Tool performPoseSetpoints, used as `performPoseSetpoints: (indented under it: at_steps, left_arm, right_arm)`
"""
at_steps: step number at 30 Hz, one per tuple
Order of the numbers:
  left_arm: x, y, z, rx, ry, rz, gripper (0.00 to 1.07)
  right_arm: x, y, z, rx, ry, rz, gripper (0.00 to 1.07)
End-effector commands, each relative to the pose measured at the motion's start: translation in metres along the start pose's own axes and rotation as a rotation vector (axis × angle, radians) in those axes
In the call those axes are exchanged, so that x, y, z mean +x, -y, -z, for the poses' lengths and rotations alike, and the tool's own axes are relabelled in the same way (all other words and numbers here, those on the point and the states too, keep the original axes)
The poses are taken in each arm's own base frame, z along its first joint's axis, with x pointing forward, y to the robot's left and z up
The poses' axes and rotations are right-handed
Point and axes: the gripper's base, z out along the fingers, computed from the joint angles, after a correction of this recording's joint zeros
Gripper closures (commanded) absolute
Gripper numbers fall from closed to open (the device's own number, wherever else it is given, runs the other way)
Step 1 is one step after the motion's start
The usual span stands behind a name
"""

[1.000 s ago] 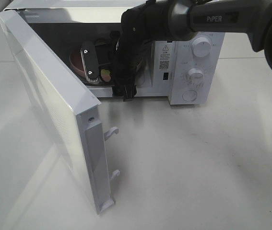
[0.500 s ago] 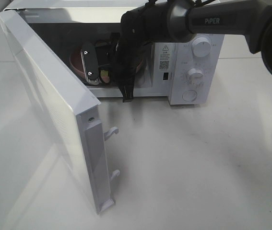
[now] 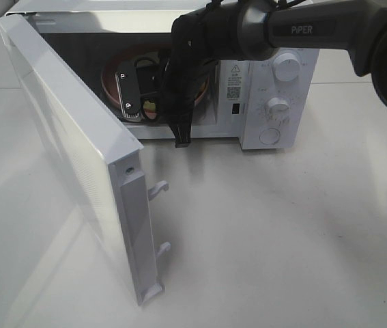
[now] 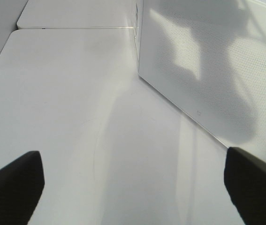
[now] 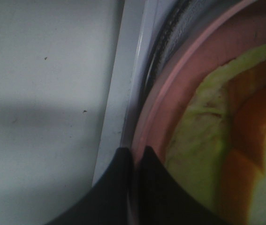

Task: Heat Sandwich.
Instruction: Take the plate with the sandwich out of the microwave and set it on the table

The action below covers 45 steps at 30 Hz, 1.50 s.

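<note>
Microwave oven (image 3: 278, 89), white and boxy with round knobs, is standing at twelve o'clock on the white tabletop (image 3: 282, 239) in the high view, its white door (image 3: 77, 150) hanging open toward seven o'clock. Right gripper (image 3: 130, 96) is reaching into the cavity, where the round pink plate (image 3: 108, 87) is showing.

Left wrist view is showing the left gripper (image 4: 133, 187) hanging over the tabletop beside the door's dotted outer face, fingers spread wide and gripping nothing.

Right wrist view is showing the black jaws pinching shut on the plate's rim at the cavity's sill, with the small yellowish-tan, green-filled sandwich (image 5: 203, 154) resting on that plate.
</note>
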Motion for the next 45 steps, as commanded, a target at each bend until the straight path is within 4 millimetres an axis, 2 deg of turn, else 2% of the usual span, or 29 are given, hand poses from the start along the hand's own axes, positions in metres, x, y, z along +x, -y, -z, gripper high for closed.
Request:
performPoseSetpoints:
  at_steps: [1, 10, 18, 33, 34, 45]
  left_arm:
    - [0.002, 0.0, 0.003, -0.005, 0.033, 0.001, 0.08]
    - [0.002, 0.0, 0.003, -0.005, 0.033, 0.001, 0.08]
    - [0.002, 0.0, 0.003, -0.005, 0.033, 0.001, 0.08]
    - [0.002, 0.0, 0.003, -0.005, 0.033, 0.001, 0.08]
    - [0.002, 0.0, 0.003, -0.005, 0.033, 0.001, 0.08]
    - [0.002, 0.0, 0.003, -0.005, 0.033, 0.001, 0.08]
  right_arm:
    - [0.0, -0.004, 0.0, -0.039, -0.009, 0.024, 1.07]
    - [0.001, -0.01, 0.006, -0.114, -0.018, 0.107, 1.07]
    - [0.002, -0.018, 0.03, -0.131, 0.035, 0.246, 1.07]
    - [0.002, -0.023, 0.066, -0.125, 0.085, 0.282, 1.07]
    - [0.007, -0.024, 0.069, -0.129, 0.086, 0.281, 1.07]
    - [0.016, -0.043, 0.09, -0.166, 0.102, 0.293, 1.07]
